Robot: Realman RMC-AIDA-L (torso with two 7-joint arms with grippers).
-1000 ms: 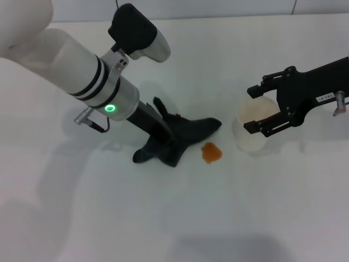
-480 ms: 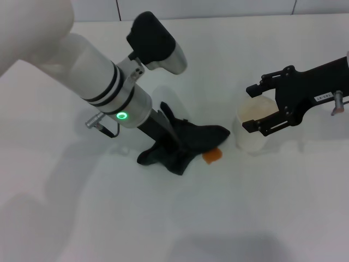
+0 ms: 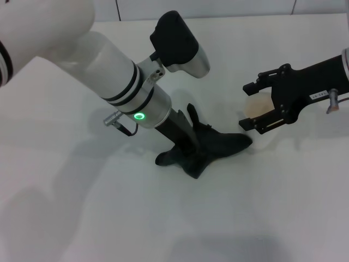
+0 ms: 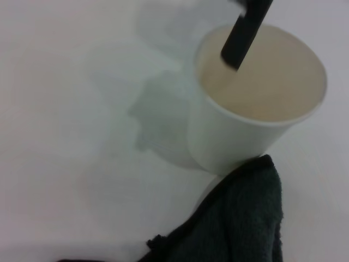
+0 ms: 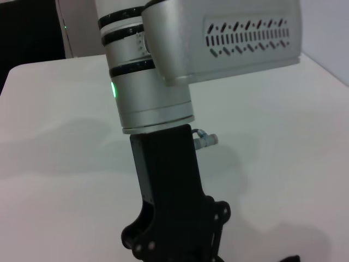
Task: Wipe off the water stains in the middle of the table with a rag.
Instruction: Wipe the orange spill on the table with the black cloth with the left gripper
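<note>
The dark rag (image 3: 221, 144) lies crumpled on the white table (image 3: 109, 213). Its pointed tip reaches the foot of the cup. My left gripper (image 3: 188, 148) comes down steeply into the rag, shut on it, and presses it onto the table. The orange water stain is hidden; the rag covers the spot where it was. The left wrist view shows the rag's corner (image 4: 240, 218) touching the cup. My right gripper (image 3: 245, 106) is open and hovers at the whitish cup (image 3: 259, 103), one finger on each side of its rim.
The whitish plastic cup (image 4: 240, 131) stands upright just right of the rag, with a right gripper finger (image 4: 245, 27) across its mouth. The right wrist view shows my left forearm (image 5: 152, 82) and gripper body close by.
My left arm has slid the rag to the right, over the orange stain, which no longer shows. The rag's tip now reaches the cup. The right gripper has barely moved.
</note>
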